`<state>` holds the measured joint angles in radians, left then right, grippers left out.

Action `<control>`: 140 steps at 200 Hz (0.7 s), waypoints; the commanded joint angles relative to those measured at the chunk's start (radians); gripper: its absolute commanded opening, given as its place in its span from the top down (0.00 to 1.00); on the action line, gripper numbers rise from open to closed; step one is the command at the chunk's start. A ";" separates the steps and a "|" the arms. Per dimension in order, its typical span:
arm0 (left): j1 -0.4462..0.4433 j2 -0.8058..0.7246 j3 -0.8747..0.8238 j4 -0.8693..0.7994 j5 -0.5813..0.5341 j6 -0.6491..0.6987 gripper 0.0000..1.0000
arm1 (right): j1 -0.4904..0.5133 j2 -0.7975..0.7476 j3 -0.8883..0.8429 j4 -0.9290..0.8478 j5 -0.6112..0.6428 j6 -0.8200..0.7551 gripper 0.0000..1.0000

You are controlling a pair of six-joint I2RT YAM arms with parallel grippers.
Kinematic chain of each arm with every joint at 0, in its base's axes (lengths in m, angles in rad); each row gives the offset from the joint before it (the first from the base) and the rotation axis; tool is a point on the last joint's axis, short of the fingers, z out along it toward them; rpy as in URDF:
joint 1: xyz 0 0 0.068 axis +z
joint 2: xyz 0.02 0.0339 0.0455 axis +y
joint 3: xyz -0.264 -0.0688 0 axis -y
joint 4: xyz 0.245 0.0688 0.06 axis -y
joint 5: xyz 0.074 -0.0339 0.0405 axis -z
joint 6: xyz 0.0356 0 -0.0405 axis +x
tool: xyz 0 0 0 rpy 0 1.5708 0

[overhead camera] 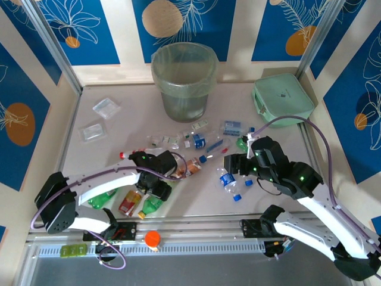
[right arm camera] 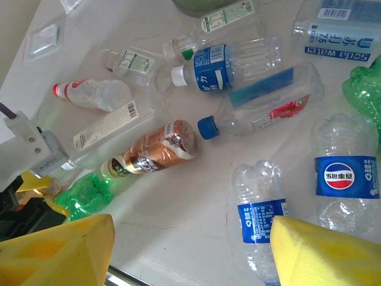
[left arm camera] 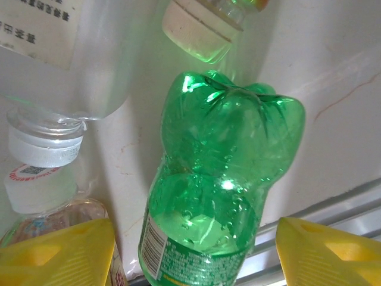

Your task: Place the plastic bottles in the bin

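Note:
The bin [overhead camera: 183,80], pale green with a clear liner, stands at the back centre. Several plastic bottles lie scattered across the table in front of it. My left gripper [left arm camera: 193,256] is open and straddles the label end of a green bottle [left arm camera: 220,179], with a gap on each side. A clear bottle [left arm camera: 53,53] and a red-labelled one [overhead camera: 130,202] lie close by. My right gripper [right arm camera: 190,253] is open high over the scattered bottles, and a clear blue-labelled bottle [right arm camera: 262,220] lies just inside its right finger [right arm camera: 324,253]. A brown bottle [right arm camera: 158,149] and a Pepsi bottle [right arm camera: 345,176] lie beyond.
A flat mint green box [overhead camera: 281,98] sits at the back right. Two clear square trays [overhead camera: 106,107] lie at the back left. A metal rail [overhead camera: 196,244] with an orange knob [overhead camera: 152,238] runs along the table's near edge.

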<state>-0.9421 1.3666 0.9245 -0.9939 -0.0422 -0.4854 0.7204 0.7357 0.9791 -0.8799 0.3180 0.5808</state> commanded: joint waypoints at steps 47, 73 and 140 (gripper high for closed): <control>-0.046 0.064 -0.009 0.042 -0.069 -0.011 0.34 | -0.054 -0.083 -0.078 0.010 -0.102 -0.009 0.30; -0.056 0.072 -0.014 0.044 -0.088 -0.009 0.38 | -0.062 -0.088 -0.103 0.030 -0.123 -0.006 0.30; -0.066 0.101 -0.025 0.077 -0.090 -0.021 0.34 | -0.068 -0.090 -0.115 0.048 -0.138 0.001 0.30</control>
<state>-0.9939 1.4403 0.9123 -0.9207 -0.1173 -0.4931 0.6575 0.6563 0.8673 -0.8482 0.2050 0.5804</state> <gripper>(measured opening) 0.645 0.699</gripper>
